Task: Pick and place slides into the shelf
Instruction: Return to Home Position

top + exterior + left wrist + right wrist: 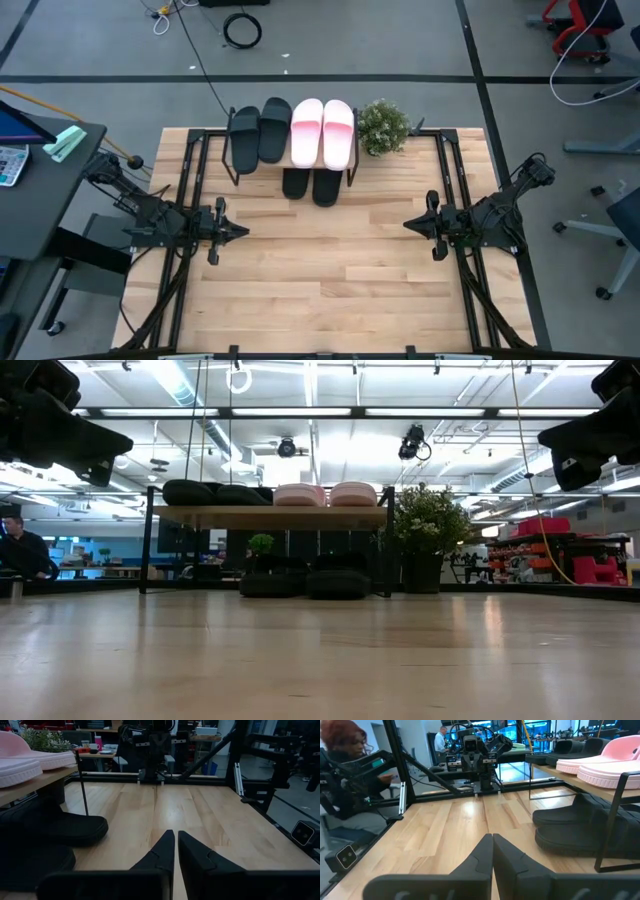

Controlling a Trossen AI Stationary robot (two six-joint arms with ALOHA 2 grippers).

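Left gripper (243,231) hangs low over the tabletop (330,280) on its left side, fingers pressed together, holding nothing. At the far edge stands the shelf (270,517). From left to right its top board carries a black pair (259,132) of slides and a pink pair (322,131), with a lower black pair (311,185) tucked beneath the board, toes poking out. That makes all six stowed, and I see none loose. Right gripper (408,226) mirrors the left on the right side, closed and empty. Only parking the arms looks left to do.
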